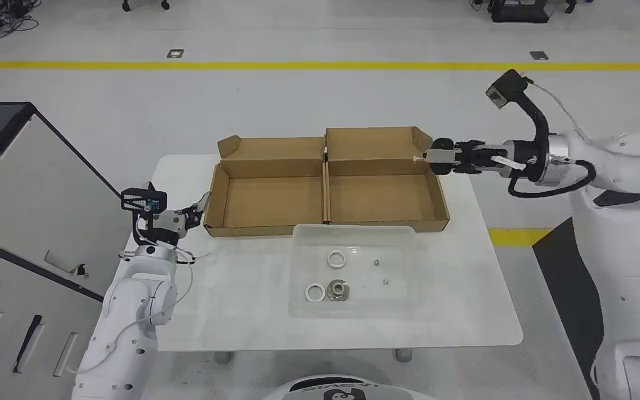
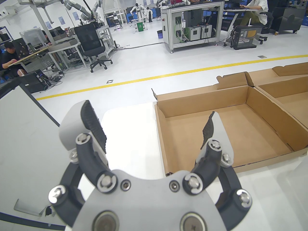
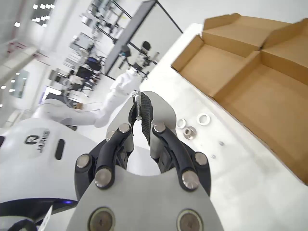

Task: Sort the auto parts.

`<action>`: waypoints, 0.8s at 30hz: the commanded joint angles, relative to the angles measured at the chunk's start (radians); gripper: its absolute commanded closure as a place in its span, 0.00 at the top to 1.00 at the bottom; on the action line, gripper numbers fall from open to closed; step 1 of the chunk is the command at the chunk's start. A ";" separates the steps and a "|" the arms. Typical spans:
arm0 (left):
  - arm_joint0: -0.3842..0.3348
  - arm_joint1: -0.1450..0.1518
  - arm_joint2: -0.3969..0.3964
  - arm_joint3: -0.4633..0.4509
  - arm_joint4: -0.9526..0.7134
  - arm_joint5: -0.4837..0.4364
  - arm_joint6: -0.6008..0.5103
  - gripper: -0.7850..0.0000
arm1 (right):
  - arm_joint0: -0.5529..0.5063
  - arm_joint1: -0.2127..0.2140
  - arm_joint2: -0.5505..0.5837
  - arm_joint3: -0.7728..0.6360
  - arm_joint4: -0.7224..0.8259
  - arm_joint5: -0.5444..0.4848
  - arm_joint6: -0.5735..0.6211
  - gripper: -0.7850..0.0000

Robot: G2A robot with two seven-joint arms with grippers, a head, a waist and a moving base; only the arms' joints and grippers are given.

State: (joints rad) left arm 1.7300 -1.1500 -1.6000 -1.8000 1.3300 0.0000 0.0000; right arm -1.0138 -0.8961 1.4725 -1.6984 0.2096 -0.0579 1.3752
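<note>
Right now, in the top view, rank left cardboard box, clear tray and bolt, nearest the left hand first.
1. Left cardboard box, beside the left hand.
2. Clear tray, mid-table.
3. Bolt, held by the right hand.

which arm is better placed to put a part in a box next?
Right, likely: the right gripper is shut on a bolt at the right box rim. The left gripper is open, holding nothing.

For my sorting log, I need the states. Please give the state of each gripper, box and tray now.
Left gripper: open, empty.
Right gripper: shut on a bolt.
Box by left gripper: open, empty.
Box by right gripper: open, empty.
Clear tray: holds two white rings, a metal nut, two small parts.
</note>
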 commanded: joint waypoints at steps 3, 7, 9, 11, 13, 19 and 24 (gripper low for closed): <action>0.000 0.000 0.000 0.000 0.000 0.000 0.000 1.00 | 0.121 -0.004 -0.133 0.045 -0.230 -0.010 0.036 0.00; 0.000 0.000 0.000 0.000 0.000 0.000 0.000 1.00 | 0.226 -0.023 -0.266 0.123 -0.320 -0.023 0.030 0.00; 0.000 0.000 0.000 0.000 0.000 0.000 0.000 1.00 | 0.266 -0.034 -0.330 0.164 -0.345 -0.024 0.028 0.00; 0.000 0.000 0.000 0.000 0.000 0.000 0.000 1.00 | 0.299 -0.045 -0.391 0.198 -0.391 -0.030 0.027 0.00; 0.000 0.000 0.000 0.000 0.000 0.000 0.000 1.00 | 0.325 -0.056 -0.443 0.227 -0.418 -0.034 0.027 0.00; 0.000 0.000 0.000 0.000 0.000 0.000 0.000 1.00 | 0.367 -0.084 -0.572 0.314 -0.505 -0.037 0.031 0.00; 0.000 0.000 0.000 0.000 0.000 0.000 0.000 1.00 | 0.398 -0.101 -0.652 0.388 -0.623 -0.056 0.025 0.00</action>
State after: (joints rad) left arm 1.7300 -1.1500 -1.6000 -1.8000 1.3300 0.0000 0.0000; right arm -0.6207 -0.9949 0.8331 -1.3229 -0.3886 -0.1102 1.4025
